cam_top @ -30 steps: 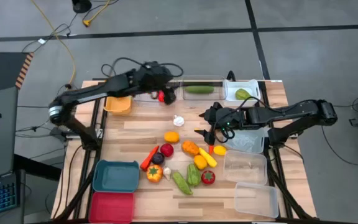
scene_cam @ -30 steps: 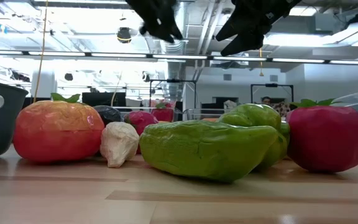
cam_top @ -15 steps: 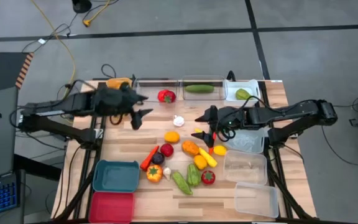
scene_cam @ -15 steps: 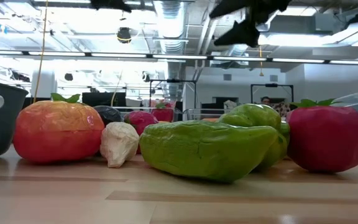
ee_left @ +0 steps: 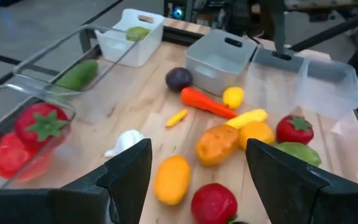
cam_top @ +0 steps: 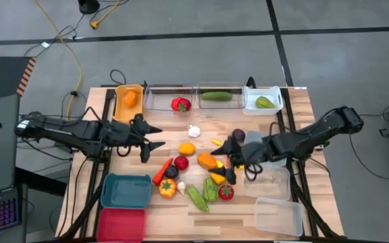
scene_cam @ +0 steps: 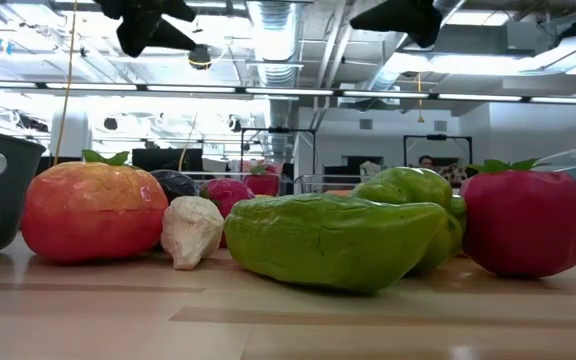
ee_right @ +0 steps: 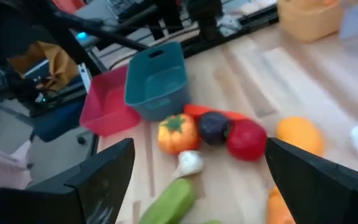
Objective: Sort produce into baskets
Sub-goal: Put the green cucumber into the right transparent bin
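Note:
Loose toy produce lies in a pile at the table's middle [cam_top: 204,172]: red, orange, yellow, green and dark purple pieces and a white garlic [cam_top: 194,131]. At the far edge, a red tomato [cam_top: 180,104] lies in a clear bin, a cucumber [cam_top: 216,96] in another, a green pear [cam_top: 265,102] in the white bin and an orange piece [cam_top: 130,98] in the orange-yellow bin. My left gripper [cam_top: 152,137] is open and empty, left of the pile, also in its wrist view [ee_left: 197,158]. My right gripper [cam_top: 223,165] is open and empty over the pile's right side, also in its wrist view [ee_right: 201,158].
The teal bin [cam_top: 126,191] and the red bin [cam_top: 121,225] stand at the near left. Clear bins [cam_top: 267,182] [cam_top: 278,216] stand at the near right. A grey bin [cam_top: 254,138] with a dark purple piece [cam_top: 238,136] beside it stands right of the pile.
My left gripper has drawn back from the far clear bin, toward the table's left and near edges; the red tomato that was at its fingers now lies in that bin. My right gripper has gone toward the near edge, over the pile's right side.

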Robot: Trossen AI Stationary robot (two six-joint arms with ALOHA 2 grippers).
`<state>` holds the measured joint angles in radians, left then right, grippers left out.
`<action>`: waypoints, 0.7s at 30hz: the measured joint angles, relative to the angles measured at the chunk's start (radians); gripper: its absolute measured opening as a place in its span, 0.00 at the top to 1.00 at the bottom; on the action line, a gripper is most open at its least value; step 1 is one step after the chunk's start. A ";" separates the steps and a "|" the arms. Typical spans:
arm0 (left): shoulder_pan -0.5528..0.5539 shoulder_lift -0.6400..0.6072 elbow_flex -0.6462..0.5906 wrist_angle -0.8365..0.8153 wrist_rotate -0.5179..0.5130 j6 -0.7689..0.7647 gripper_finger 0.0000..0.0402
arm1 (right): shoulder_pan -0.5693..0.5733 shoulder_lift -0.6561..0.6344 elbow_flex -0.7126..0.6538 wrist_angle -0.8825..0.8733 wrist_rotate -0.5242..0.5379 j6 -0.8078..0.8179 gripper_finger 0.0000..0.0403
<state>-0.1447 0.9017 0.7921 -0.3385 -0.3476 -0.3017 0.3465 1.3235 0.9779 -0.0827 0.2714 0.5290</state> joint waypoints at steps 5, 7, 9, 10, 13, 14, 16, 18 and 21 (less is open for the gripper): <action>-0.020 0.011 -0.017 0.020 -0.005 -0.018 0.38 | 0.053 0.142 0.062 0.020 0.000 0.004 0.04; -0.028 0.009 -0.021 0.016 -0.005 -0.018 0.38 | 0.064 0.207 0.108 -0.004 0.000 0.004 0.05; -0.034 0.009 -0.023 0.019 -0.005 -0.018 0.38 | 0.069 0.270 0.159 -0.036 0.000 0.005 0.05; -0.036 0.009 -0.024 0.015 -0.005 -0.018 0.38 | 0.070 0.302 0.184 -0.055 0.000 0.005 0.06; -0.046 0.010 -0.024 0.017 -0.006 -0.018 0.38 | 0.072 0.389 0.266 -0.117 0.000 0.005 0.06; -0.048 0.009 -0.024 0.017 -0.007 -0.018 0.38 | 0.071 0.415 0.297 -0.144 0.000 0.008 0.07; -0.053 0.010 -0.024 0.016 -0.006 -0.018 0.38 | 0.071 0.465 0.357 -0.210 -0.002 0.032 0.07; -0.057 0.010 -0.024 0.017 -0.007 -0.018 0.38 | 0.071 0.507 0.413 -0.278 -0.005 0.055 0.08; -0.061 0.010 -0.024 0.016 -0.007 -0.018 0.38 | 0.070 0.566 0.478 -0.348 -0.006 0.073 0.08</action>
<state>-0.2054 0.9115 0.7681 -0.3225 -0.3548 -0.3195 0.4164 1.8892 1.4554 -0.4308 0.2654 0.6023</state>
